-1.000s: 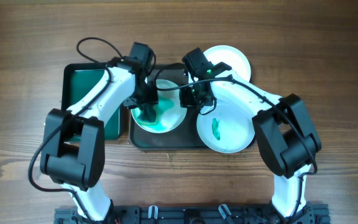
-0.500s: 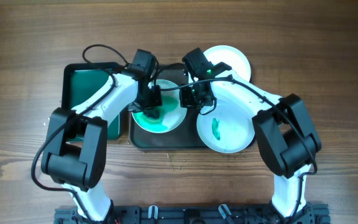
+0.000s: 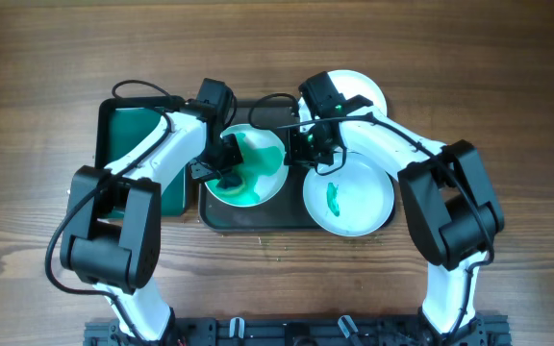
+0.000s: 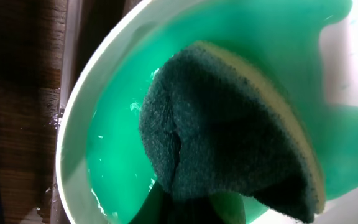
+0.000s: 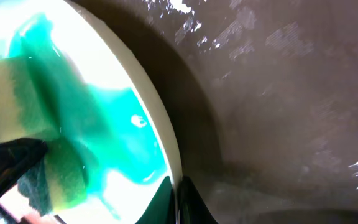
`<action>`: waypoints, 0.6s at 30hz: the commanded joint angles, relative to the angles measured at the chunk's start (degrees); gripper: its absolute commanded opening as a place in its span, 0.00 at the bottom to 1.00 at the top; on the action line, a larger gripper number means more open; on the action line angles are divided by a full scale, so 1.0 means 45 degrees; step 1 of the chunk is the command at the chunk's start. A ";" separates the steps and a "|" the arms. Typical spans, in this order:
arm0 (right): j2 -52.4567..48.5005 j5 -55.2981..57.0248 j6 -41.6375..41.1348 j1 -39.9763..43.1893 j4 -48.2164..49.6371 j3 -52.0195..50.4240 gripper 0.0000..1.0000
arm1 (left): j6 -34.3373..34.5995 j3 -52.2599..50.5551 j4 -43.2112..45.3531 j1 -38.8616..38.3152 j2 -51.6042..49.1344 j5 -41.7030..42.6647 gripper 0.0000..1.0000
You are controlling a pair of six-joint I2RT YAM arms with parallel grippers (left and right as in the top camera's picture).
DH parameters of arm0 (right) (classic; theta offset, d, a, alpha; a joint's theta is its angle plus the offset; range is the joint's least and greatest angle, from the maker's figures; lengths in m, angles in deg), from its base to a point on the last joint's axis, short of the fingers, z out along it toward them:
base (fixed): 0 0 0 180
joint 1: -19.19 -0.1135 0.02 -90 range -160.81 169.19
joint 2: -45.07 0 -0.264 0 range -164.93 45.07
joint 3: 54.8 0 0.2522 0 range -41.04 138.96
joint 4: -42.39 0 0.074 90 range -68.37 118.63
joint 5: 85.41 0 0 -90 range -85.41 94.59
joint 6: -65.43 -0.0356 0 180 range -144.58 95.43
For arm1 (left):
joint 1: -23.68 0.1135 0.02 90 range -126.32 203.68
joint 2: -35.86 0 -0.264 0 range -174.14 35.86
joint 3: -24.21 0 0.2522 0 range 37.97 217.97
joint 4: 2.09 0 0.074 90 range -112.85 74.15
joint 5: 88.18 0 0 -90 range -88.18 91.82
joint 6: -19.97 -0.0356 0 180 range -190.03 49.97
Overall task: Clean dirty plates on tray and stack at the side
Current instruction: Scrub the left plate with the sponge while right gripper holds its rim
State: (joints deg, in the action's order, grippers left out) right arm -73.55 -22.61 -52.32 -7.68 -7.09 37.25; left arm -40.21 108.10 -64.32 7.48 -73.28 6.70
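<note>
Plate nearest the robot, the near plate [image 3: 359, 213], lies at the right end of the dark tray [image 3: 258, 219] and hides that end's rim; it is white with a short green streak left of centre. Just left of it, inside the dark tray, the middle plate [image 3: 269, 179] is flooded with a thin green film over most of its face, and only its rim, a far patch and a near right patch are white. Left fingers [image 3: 221, 159] are clamped on a sponge [image 4: 229, 143], dark green scouring side out and yellow layer behind, pressed flat on the left half of that plate in the wet film. Right fingers [image 5: 190, 205] close on the middle plate's right rim, one inside and one outside the lip, above wet tray floor. Bright-green tray [image 3: 123, 130] sits just left of the dark tray, partly under the left arm. Far plate [image 3: 365, 91] lies over the dark tray's far right corner, partly under the right arm; the part showing is white.
</note>
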 commanded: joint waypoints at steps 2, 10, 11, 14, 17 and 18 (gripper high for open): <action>-0.0117 -0.0986 0.0364 0.0053 0.0131 -0.0053 0.04 | -0.3619 -0.0136 0.0253 -0.0219 -0.0199 0.5489 0.04; -0.0117 -0.0651 0.0330 0.0053 0.0175 -0.0053 0.04 | -0.1520 -0.0131 0.2346 -0.0248 -0.0199 0.3113 0.04; -0.0117 -0.0520 0.0160 0.0053 0.0165 -0.0058 0.04 | -0.1073 -0.0126 0.2453 -0.0155 -0.0199 0.1860 0.04; -0.0117 -0.0491 0.0160 0.0049 0.0175 -0.0068 0.04 | -0.0350 -0.0107 0.2152 -0.0034 -0.0199 -0.1452 0.04; -0.0117 -0.0486 0.0170 0.0049 0.0165 -0.0068 0.04 | 0.0257 -0.0073 0.1190 -0.0068 -0.0199 -0.4061 0.04; -0.0117 -0.0432 0.0160 0.0049 0.0165 -0.0068 0.04 | 0.0253 -0.0068 0.0869 -0.0068 -0.0199 -0.4299 0.04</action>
State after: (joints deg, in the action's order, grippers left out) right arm -73.55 -23.85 -51.56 -7.27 -6.59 37.03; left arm -42.98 107.97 -57.17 6.54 -73.39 4.96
